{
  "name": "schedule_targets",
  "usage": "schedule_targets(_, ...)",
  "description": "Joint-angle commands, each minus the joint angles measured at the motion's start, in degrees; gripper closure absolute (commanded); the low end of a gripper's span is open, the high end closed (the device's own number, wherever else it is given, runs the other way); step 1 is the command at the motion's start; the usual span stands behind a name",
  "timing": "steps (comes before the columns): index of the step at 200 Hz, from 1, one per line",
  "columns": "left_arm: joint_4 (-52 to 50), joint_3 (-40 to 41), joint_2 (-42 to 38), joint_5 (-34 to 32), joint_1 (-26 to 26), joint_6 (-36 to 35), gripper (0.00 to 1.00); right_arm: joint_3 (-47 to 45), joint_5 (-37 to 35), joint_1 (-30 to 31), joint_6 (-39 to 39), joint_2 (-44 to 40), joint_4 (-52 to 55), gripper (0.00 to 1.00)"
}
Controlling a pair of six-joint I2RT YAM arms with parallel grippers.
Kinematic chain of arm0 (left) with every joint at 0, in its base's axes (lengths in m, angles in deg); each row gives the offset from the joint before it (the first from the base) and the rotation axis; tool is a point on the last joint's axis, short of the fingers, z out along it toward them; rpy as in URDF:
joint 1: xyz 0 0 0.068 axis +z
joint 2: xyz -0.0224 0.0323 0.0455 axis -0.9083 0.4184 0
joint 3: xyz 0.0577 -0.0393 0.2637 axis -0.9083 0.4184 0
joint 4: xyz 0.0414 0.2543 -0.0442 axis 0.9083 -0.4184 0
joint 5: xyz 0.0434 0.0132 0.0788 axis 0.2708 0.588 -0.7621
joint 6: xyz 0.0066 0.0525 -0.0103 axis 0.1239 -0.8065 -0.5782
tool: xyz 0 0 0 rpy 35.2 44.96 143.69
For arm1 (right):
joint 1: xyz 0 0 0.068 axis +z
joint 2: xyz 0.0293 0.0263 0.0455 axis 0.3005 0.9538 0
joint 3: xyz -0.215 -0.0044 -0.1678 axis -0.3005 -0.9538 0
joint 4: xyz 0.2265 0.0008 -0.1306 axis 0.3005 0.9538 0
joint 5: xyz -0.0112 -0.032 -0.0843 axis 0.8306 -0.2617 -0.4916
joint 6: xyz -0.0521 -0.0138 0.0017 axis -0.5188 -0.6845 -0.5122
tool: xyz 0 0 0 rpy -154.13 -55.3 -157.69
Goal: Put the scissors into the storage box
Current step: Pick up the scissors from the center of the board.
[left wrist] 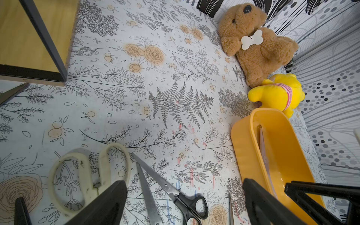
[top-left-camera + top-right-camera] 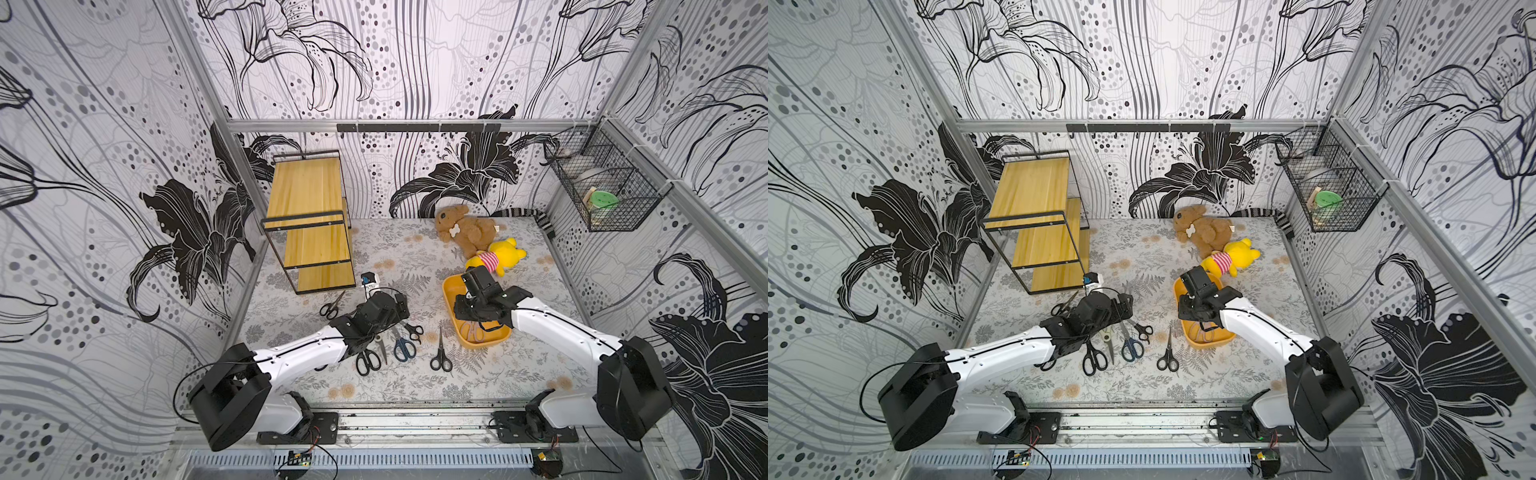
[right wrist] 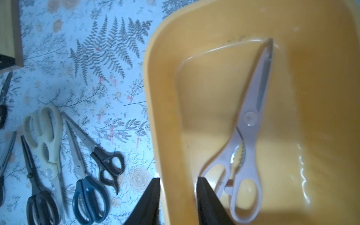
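In both top views we see the box [image 2: 449,297] [image 2: 1177,296] on the bench [image 2: 415,386], right of its middle. The pink scissors [image 2: 473,331] lie inside it, toward the box's front end. The right gripper [image 2: 461,311] hangs over the box and the left gripper [image 2: 386,316] over the bench's middle; from here we cannot tell how their jaws stand. Toward the front edge lie a black pair [image 2: 368,361], the blue pair [image 2: 404,348] and a slim black pair [image 2: 441,356]. A lone black pair [image 2: 331,308] lies near the shelf [image 2: 305,191].

In the left wrist view the left gripper [image 1: 184,182] is released, its jaws wide apart and holding nothing. It is above the cream shears [image 1: 85,175] and a small black pair [image 1: 187,200].

In the right wrist view the right gripper [image 3: 178,182] is released too. Its jaws are parted and the box's wall shows between them, though we cannot tell whether they straddle it or hang above it. The pink scissors lie free on the box's floor, blades shut, tip in a far corner, handles just beside one jaw.
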Motion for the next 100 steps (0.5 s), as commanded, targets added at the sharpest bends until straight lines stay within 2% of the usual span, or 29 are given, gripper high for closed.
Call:
schedule_targets(1,1.0,1.0,-1.3,-1.3,0.1,1.1,0.03,2.2,-1.4,4.8,1.1,-0.4,4.5,0.64)
schedule_targets(63,1.4,1.8,-1.2,-1.2,0.1,2.1,0.03,0.1,-0.4,15.4,0.7,-0.2,8.0,0.66)
schedule_targets(100,1.5,1.4,-0.5,-1.2,0.1,2.4,0.03,-5.7,1.2,17.9,2.5,-1.6,8.6,0.67)
